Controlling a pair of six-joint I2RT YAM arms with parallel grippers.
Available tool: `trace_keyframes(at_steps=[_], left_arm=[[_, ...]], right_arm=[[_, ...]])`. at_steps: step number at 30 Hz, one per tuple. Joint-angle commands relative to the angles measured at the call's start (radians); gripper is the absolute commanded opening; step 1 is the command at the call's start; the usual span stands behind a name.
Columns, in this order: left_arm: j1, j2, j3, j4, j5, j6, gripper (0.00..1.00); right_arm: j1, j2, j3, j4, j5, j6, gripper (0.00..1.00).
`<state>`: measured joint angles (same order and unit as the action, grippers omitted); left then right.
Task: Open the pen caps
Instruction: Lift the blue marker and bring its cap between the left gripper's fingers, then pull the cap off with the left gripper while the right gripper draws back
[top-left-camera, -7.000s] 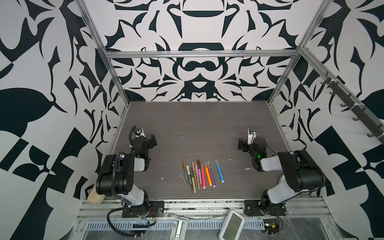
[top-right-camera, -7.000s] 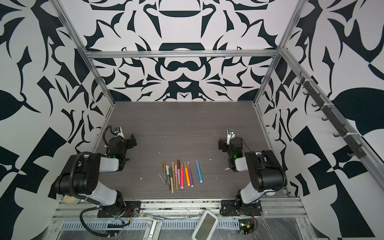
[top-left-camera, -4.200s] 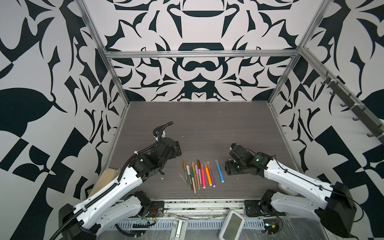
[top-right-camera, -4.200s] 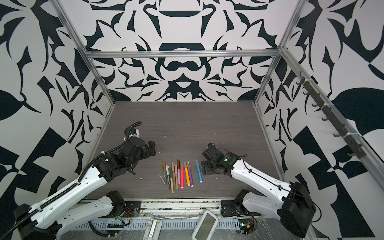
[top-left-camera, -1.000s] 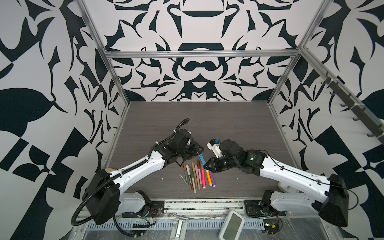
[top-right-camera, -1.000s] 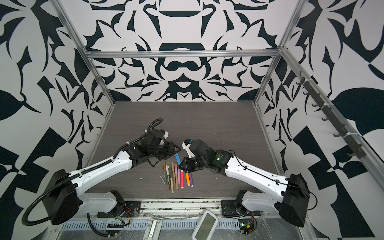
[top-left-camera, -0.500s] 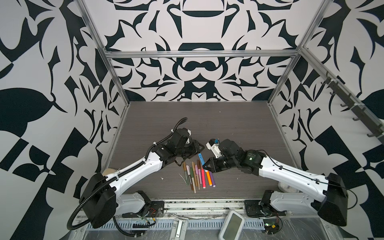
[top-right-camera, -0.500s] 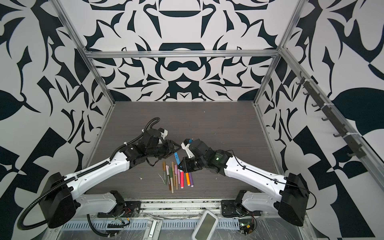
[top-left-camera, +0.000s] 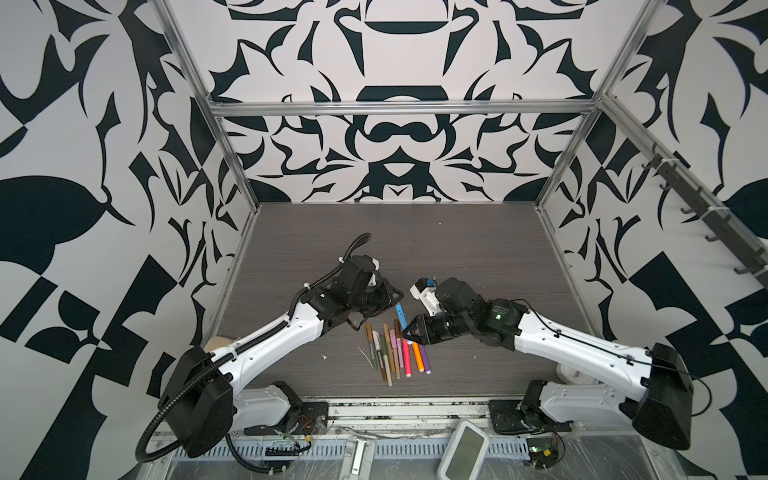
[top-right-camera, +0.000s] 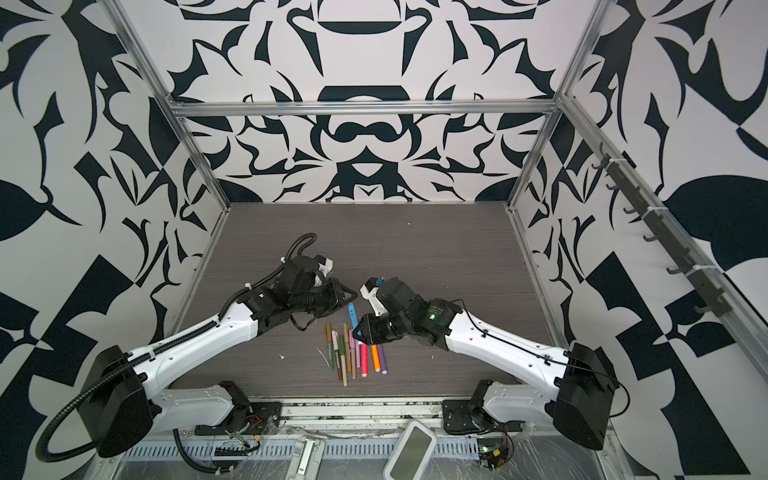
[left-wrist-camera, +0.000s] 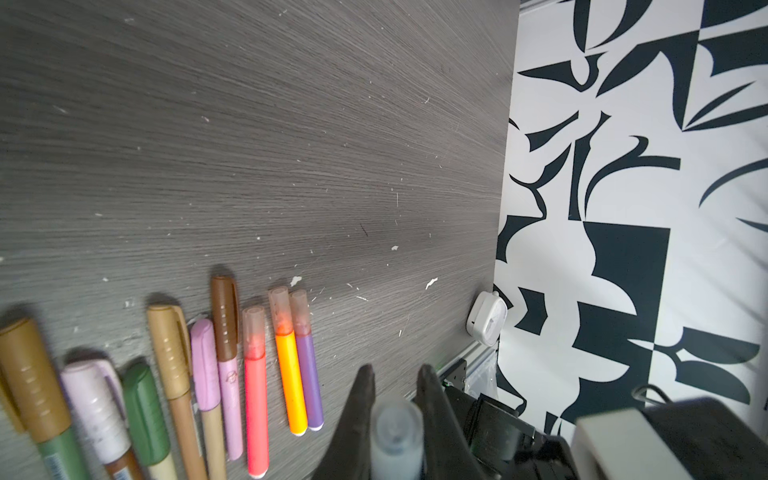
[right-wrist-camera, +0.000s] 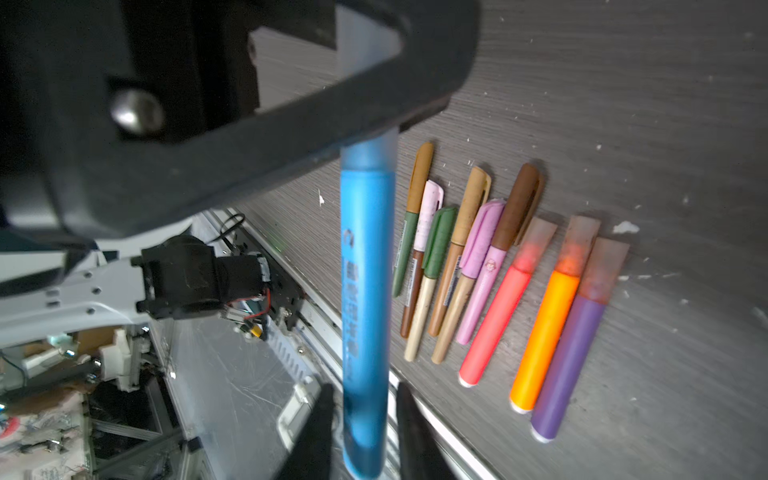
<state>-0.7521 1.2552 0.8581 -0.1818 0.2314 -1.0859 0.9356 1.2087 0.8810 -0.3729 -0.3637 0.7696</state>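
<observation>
Both top views: locate the blue pen (top-left-camera: 400, 313) raised above the table (top-left-camera: 457, 249), bridging the left gripper (top-left-camera: 395, 300) and the right gripper (top-left-camera: 409, 332) near the table's middle. Note the row of pens (top-left-camera: 392, 353) flat on the table close by, side by side, each capped.

Left wrist view: find the frosted cap (left-wrist-camera: 397, 432) of the blue pen, a short milky translucent tube, blurred, clamped firmly between the two black fingers (left-wrist-camera: 357, 415) of the left gripper (left-wrist-camera: 395, 370). Beyond, identify the pen caps (left-wrist-camera: 224, 316) of the row: opaque tan, pale pink, green, pink and brown with clips, plus three clear pinkish tubes over red, orange and purple barrels.

Right wrist view: follow the blue pen (right-wrist-camera: 365, 270) from the frosted cap (right-wrist-camera: 368, 149), seated on the barrel and partly hidden inside the left gripper's black frame, to the right gripper (right-wrist-camera: 363, 390). Read the jaws as parted: one finger each side of the barrel end, thin gap on both sides, no squeeze.
</observation>
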Motion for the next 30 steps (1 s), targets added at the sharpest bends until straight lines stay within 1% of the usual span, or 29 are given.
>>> trace_keyframes(at_steps=[1,4,6,7,9,15,18,21,24,25,26,27,28,29,30], left_arm=[[0.001,-0.029,-0.013,0.009,0.016,0.001,0.00],[0.000,-0.038,-0.015,0.010,0.019,-0.003,0.00],[0.001,-0.046,-0.020,0.009,0.018,-0.004,0.00],[0.001,-0.050,-0.021,0.008,0.018,-0.003,0.00],[0.000,-0.056,-0.024,0.004,0.015,-0.002,0.00],[0.001,-0.064,-0.047,-0.004,0.000,0.003,0.00],[0.001,-0.057,-0.043,-0.008,-0.008,0.011,0.00],[0.000,-0.043,-0.033,-0.004,0.000,0.015,0.00],[0.000,-0.026,-0.024,0.002,0.009,0.016,0.00],[0.000,-0.022,-0.024,0.005,0.012,0.014,0.00],[0.000,-0.018,-0.023,0.009,0.013,0.011,0.00],[0.000,-0.014,-0.024,0.015,0.011,0.010,0.00],[0.000,-0.010,-0.025,0.020,0.009,0.009,0.00],[0.002,-0.003,-0.023,0.021,0.003,0.010,0.00],[0.007,0.005,-0.022,0.023,0.003,0.012,0.00]], right_arm=[[-0.003,0.024,0.020,0.027,-0.003,0.003,0.36],[-0.006,0.073,0.052,0.023,-0.001,-0.006,0.36],[-0.009,0.105,0.072,0.023,-0.001,-0.013,0.33],[-0.012,0.118,0.082,0.023,-0.001,-0.016,0.30],[-0.015,0.136,0.094,0.025,-0.001,-0.019,0.21],[-0.022,0.131,0.092,0.032,-0.003,-0.021,0.20],[-0.029,0.114,0.080,0.035,-0.006,-0.021,0.25],[-0.041,0.106,0.072,0.038,-0.016,-0.023,0.36],[-0.056,0.102,0.065,0.042,-0.021,-0.024,0.38],[-0.061,0.101,0.063,0.042,-0.025,-0.026,0.36],[-0.070,0.101,0.062,0.044,-0.031,-0.027,0.29],[-0.077,0.101,0.061,0.045,-0.036,-0.027,0.17],[-0.083,0.101,0.059,0.044,-0.038,-0.029,0.03],[-0.088,0.100,0.057,0.042,-0.040,-0.030,0.00],[-0.094,0.099,0.054,0.040,-0.045,-0.032,0.00]])
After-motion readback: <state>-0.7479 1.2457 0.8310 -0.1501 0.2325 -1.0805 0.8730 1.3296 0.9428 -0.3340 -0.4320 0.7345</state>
